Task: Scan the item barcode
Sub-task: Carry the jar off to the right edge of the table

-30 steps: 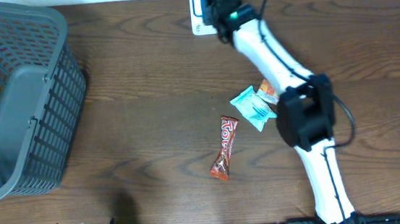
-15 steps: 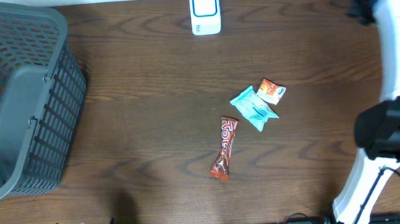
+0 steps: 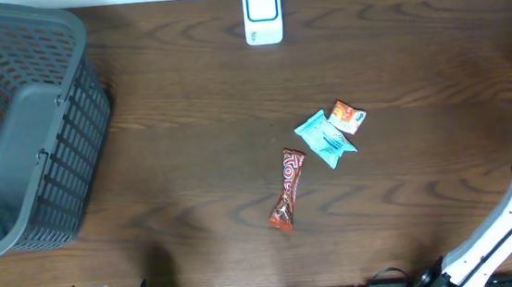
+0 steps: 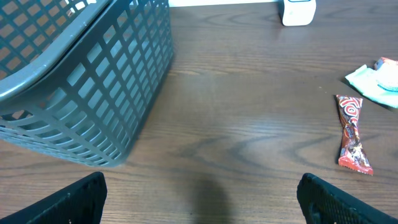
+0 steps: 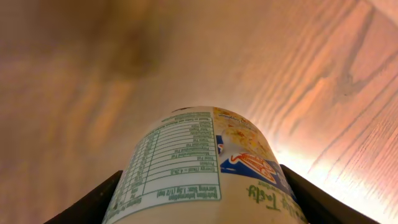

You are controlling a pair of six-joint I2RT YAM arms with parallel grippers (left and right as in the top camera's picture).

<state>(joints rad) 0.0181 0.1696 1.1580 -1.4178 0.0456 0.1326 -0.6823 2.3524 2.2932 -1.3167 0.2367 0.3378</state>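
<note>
Right gripper (image 5: 200,186) clamps labelled tub (image 5: 199,155) by its sides, we judge to keep print exposed | tub over bare tabletop (image 5: 68,74), scanner (image 3: 262,13) not in wrist view | left gripper (image 4: 202,199) apart, empty, idle.

You've got bare wood across the middle of the table (image 3: 187,103). The grey basket (image 3: 22,127) walls off the left side and crowds your left gripper (image 4: 202,199), which is spread wide with an open lane ahead. Right of centre lie the candy bar (image 3: 287,189), teal packet (image 3: 323,139) and orange packet (image 3: 348,117), the packets touching. The scanner (image 3: 262,13) sits at the far edge. Your right gripper (image 5: 202,196) is filled by a labelled tub (image 5: 199,155).
</note>
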